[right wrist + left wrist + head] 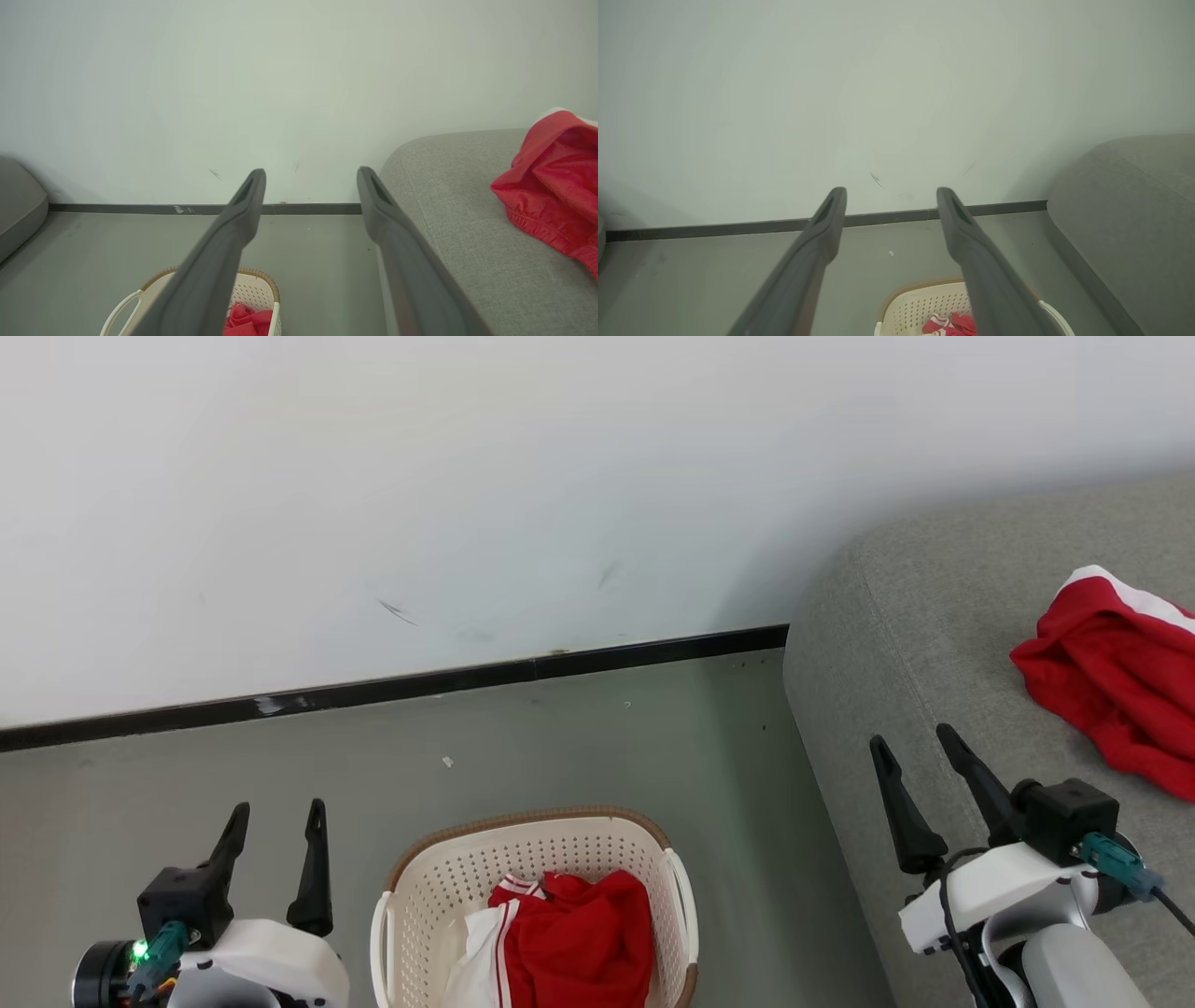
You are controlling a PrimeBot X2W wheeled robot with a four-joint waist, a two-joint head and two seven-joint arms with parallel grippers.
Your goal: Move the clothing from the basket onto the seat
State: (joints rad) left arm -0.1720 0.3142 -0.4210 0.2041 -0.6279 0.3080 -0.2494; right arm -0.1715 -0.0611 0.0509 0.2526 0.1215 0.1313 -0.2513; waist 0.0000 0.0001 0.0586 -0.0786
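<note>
The cream perforated basket point(420, 905) stands on the floor at bottom centre, holding a crumpled red and white garment point(569, 938). On the grey seat point(915, 644) at the right lies a second red garment with a white band point(1116, 677). My left gripper point(276, 819) hovers open and empty to the left of the basket. Over the seat's front left part, my right gripper point(913, 742) is open and empty, left of the red garment. The left wrist view has the basket point(920, 305) low between the fingers; the right wrist view has the basket point(254, 284) and the seat garment point(551, 186).
A white wall with a black baseboard point(392, 689) runs behind the grey floor point(579, 747). Another grey cushion edge point(18, 205) sits at the far left of the right wrist view. Open floor lies between basket and wall.
</note>
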